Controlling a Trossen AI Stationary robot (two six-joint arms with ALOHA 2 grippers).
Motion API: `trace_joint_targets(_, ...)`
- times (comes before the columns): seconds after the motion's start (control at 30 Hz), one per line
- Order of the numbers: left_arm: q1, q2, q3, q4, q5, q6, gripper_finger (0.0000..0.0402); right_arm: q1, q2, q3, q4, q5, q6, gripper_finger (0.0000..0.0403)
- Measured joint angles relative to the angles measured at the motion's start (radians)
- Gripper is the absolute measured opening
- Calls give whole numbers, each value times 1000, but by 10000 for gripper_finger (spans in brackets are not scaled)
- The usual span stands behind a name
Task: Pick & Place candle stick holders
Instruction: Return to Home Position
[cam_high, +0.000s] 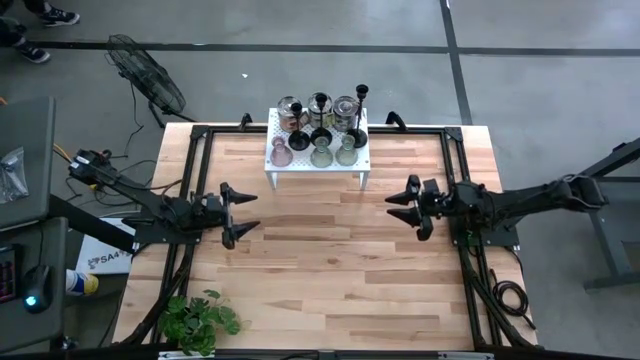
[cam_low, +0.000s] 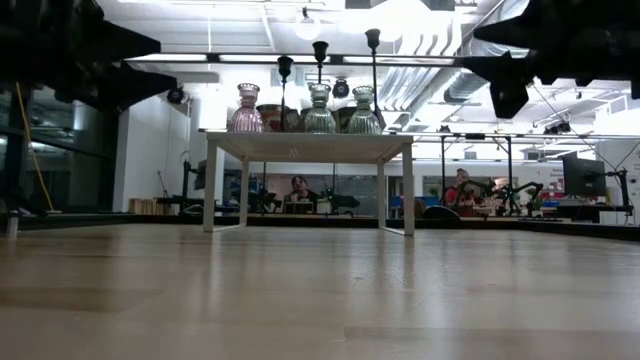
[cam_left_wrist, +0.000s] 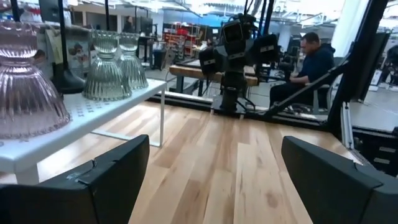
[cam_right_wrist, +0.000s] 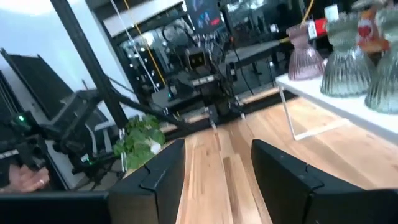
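The candle stick holders stand by their bases on a white perforated stand (cam_high: 318, 172) at the table's far middle. In the front row are a pink glass one (cam_high: 281, 153) and two greenish glass ones (cam_high: 320, 152). Behind them are slim black sticks (cam_high: 360, 110) and clear round glass ones (cam_high: 291, 110). My left gripper (cam_high: 257, 211) hovers open over the table's left half, level and pointing right, with the stand beyond its fingers (cam_left_wrist: 81, 186). My right gripper (cam_high: 400, 208) hovers open over the right half, pointing left. Neither has anything between its fingers.
A leafy green plant (cam_high: 200, 320) sits at the near left corner. Black frame rails (cam_high: 455, 160) run along the table's edges. Bare wood lies between the two grippers and in front of the stand. A person (cam_left_wrist: 314, 62) sits in the room beyond.
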Motion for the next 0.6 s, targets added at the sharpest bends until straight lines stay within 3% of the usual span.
trace_joint_targets(0.33, 0, -74, -2, -29, -14, 57, 361, -83, -147, -108, 30, -110, 28, 176)
trace_joint_targets(0.6, 0, -81, -3, -89, -65, 110, 361, -115, -175, -119, -137, -138, -15, 176)
